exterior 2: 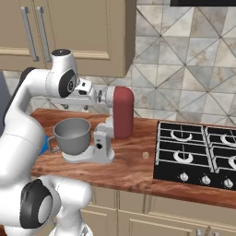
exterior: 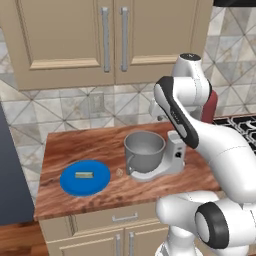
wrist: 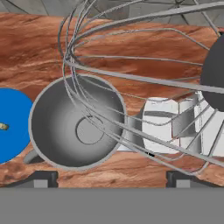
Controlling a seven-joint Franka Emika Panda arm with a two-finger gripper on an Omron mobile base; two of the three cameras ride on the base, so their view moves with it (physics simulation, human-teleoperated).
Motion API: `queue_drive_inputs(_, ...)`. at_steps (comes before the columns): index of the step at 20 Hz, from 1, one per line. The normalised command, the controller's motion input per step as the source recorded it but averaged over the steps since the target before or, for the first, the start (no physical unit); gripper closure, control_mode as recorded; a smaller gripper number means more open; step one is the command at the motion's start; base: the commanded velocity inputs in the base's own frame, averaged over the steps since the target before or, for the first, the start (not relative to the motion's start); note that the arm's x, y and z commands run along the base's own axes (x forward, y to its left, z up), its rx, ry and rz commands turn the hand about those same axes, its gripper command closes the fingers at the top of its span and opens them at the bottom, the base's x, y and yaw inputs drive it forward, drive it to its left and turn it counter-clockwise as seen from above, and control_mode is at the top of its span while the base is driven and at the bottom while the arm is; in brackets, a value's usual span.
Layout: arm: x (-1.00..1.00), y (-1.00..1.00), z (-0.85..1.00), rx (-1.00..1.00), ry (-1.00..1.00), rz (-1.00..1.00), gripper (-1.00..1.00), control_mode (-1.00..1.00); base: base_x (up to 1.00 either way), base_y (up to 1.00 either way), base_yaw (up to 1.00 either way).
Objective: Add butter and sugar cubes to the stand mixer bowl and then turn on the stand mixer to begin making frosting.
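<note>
We see our pincer (wrist: 109, 178) hanging wide open and empty above the round grey metal stand mixer bowl (wrist: 76, 122), in front of the wire whisk (wrist: 131, 87). The small pale butter (exterior: 83, 174) lies well left on the flat blue plate (exterior: 97, 182) on the wood-grain surface (exterior: 75, 145).

Blue plate (wrist: 11, 127) cut by hand view's left edge; stand mixer (exterior: 175, 150) head partly hidden behind arm in left base view; sugar cubes (exterior: 119, 171) too small to resolve

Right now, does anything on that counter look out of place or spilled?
Nothing spilled. The mixer's dark red head is tilted up, whisk lifted clear of the empty bowl. One tiny beige cube sits loose on the counter between the blue plate and bowl.
</note>
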Motion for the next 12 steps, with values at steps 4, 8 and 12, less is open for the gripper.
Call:
queue_drive_inputs(4,0.0,0.0,0.0,0.0,0.0,0.0,-1.0,1.0,-0.41,0.0,0.0)
queue_drive_inputs(8,0.0,0.0,0.0,0.0,0.0,0.0,-1.0,1.0,-0.35,0.0,0.0)
queue_drive_inputs(12,0.0,0.0,0.0,0.0,0.0,0.0,-1.0,1.0,-0.33,0.0,0.0)
